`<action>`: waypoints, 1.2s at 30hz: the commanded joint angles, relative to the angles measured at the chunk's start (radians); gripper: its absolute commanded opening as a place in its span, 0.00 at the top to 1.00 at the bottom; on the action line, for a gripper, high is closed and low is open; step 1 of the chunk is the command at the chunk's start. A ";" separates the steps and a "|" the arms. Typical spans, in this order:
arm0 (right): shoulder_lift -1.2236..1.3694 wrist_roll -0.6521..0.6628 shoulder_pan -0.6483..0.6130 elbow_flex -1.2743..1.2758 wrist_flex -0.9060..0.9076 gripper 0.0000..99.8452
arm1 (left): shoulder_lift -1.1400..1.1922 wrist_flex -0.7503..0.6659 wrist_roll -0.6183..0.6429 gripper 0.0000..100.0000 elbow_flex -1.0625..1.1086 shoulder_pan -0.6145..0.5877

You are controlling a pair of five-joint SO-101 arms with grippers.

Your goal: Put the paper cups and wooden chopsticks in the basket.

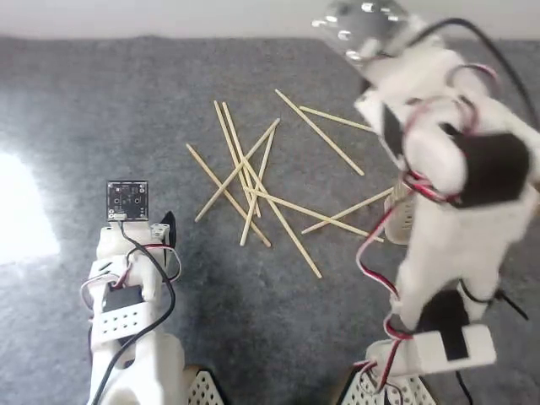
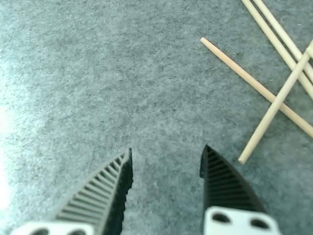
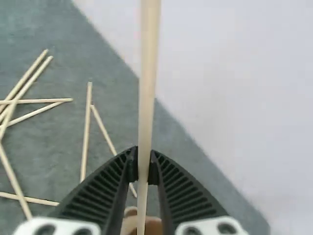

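**One chopstick pinched, the rest lying loose**

The right gripper (image 3: 142, 160) is pinching a single chopstick (image 3: 148, 73) between its ribbed jaws, and the stick is running straight on past the fingertips. That lengthwise hold is probably meant to let the stick slide end-first into a basket.

The other chopsticks (image 1: 253, 190) are lying criss-crossed in the middle of the high view, on the grey carpet (image 1: 84, 101). They are scattered flat, so each is likely needing its own pick.

At the upper right of that view the blurred right gripper (image 1: 363, 25) is showing at the end of the raised right arm. A beige shape (image 1: 403, 211) at centre right, half hidden by the same arm, is probably the basket.

The left gripper (image 2: 167, 152) is hovering at the lower left of the high view. Its jaws are spread over bare carpet, near the pile and touching nothing.

No label or writing is readable anywhere.
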 commanded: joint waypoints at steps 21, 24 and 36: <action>0.056 -0.302 0.412 -0.006 -0.128 0.99 | -0.017 -0.021 -0.009 0.79 -0.005 0.009; 0.110 -0.311 0.495 -0.006 -0.156 0.99 | -0.017 -0.021 -0.009 0.79 -0.005 0.009; 0.303 -0.348 0.578 -0.006 -0.193 0.99 | -0.017 -0.021 -0.009 0.79 -0.005 0.009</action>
